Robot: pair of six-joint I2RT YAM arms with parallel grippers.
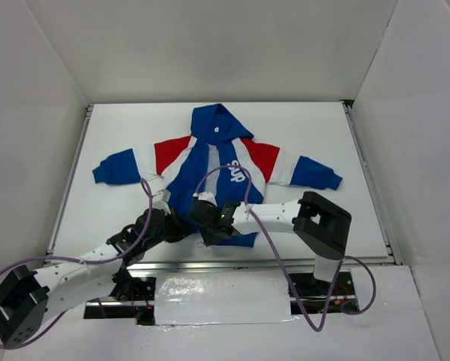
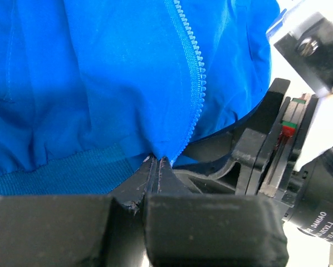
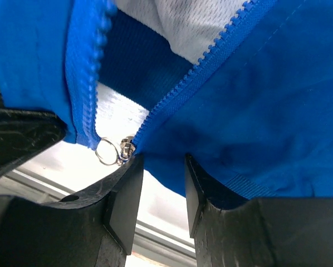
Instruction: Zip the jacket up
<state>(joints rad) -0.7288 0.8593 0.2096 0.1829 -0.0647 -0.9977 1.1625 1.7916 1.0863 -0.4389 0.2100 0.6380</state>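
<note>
Top external view: the jacket (image 1: 210, 162) lies spread on the white table (image 1: 323, 128), hood away from the arms and hem at the near edge, where both grippers meet it. The left gripper (image 2: 157, 164) has its 2 fingers pressed together on the hem, right at the foot of a zipper row. The right gripper (image 3: 161, 167) stands part-way open, its fingers (image 3: 123, 192) apart with the hem's blue edge just above the gap. The metal slider (image 3: 127, 149) sits against 1 fingertip, the zipper rows splayed apart above it.
</note>
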